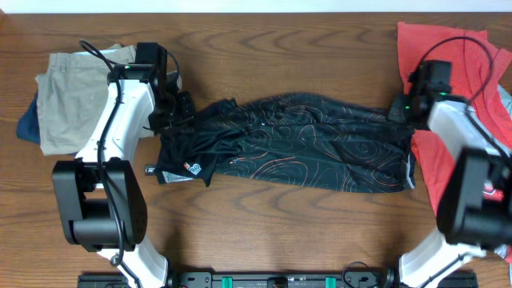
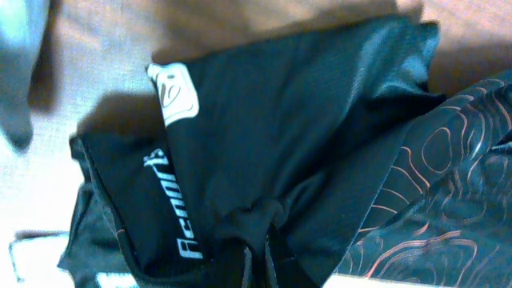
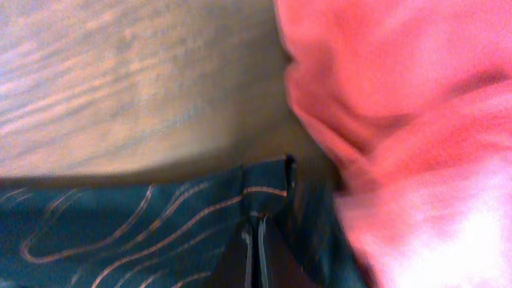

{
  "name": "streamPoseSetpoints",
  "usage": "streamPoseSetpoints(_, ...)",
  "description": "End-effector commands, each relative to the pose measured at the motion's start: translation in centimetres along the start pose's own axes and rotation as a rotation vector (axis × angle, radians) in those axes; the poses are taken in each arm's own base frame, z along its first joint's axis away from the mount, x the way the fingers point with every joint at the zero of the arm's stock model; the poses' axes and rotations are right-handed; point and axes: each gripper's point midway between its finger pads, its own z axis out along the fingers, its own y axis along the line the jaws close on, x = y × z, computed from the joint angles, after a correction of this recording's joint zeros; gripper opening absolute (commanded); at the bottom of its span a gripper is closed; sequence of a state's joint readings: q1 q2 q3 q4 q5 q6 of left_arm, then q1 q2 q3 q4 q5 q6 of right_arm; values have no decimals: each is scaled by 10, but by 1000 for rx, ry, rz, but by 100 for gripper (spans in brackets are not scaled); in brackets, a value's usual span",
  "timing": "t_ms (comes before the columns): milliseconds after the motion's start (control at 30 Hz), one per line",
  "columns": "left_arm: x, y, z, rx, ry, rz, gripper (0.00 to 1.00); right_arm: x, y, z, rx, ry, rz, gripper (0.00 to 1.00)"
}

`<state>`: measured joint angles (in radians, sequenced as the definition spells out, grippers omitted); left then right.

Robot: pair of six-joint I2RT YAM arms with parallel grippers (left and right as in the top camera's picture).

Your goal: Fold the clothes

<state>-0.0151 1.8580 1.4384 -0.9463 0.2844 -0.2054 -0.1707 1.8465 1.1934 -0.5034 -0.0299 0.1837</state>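
Brown wood-grain desk [image 1: 264, 40] spreads under me. The black jersey [image 1: 296, 148] lies across its middle, with its long axis running side to side between my 2 arms. Each arm has 1 end of it.

My left fingers [image 1: 172, 108] sit at the far corner of the jersey's left end, just beside the khaki shorts [image 1: 68, 96] and the navy garment [image 1: 28, 124] under them. My right fingers [image 1: 400, 108] sit at the far corner of the right end, right against the red T-shirts [image 1: 464, 96]. From both grips the cloth falls toward my base, so I judge the coming fold has to carry this far edge over the near one, both ends together.

On the left wrist view, my left fingers [image 2: 250, 264] are clenched, with black fabric puckered into them below the white lettering [image 2: 172, 208].

On the right wrist view, my right fingers [image 3: 248, 260] are pressed together on the hem where the contour lines end. The red cloth [image 3: 400, 120] is touching that corner. I cannot tell whether any red fabric is caught in the pinch too.
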Motion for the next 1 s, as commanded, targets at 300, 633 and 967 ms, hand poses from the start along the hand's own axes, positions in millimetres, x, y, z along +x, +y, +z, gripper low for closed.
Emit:
streamPoseSetpoints(300,48,21,-29,-109,119,-30,6,78,-62,-92,258,258,106,1)
streamPoseSetpoints(633,75,32,-15,-135,212,-49,6,101,-76,-97,315,345,118,1)
streamPoseSetpoints(967,98,48,-13,-209,293,-60,47,108,-78,-100,320,376,116,48)
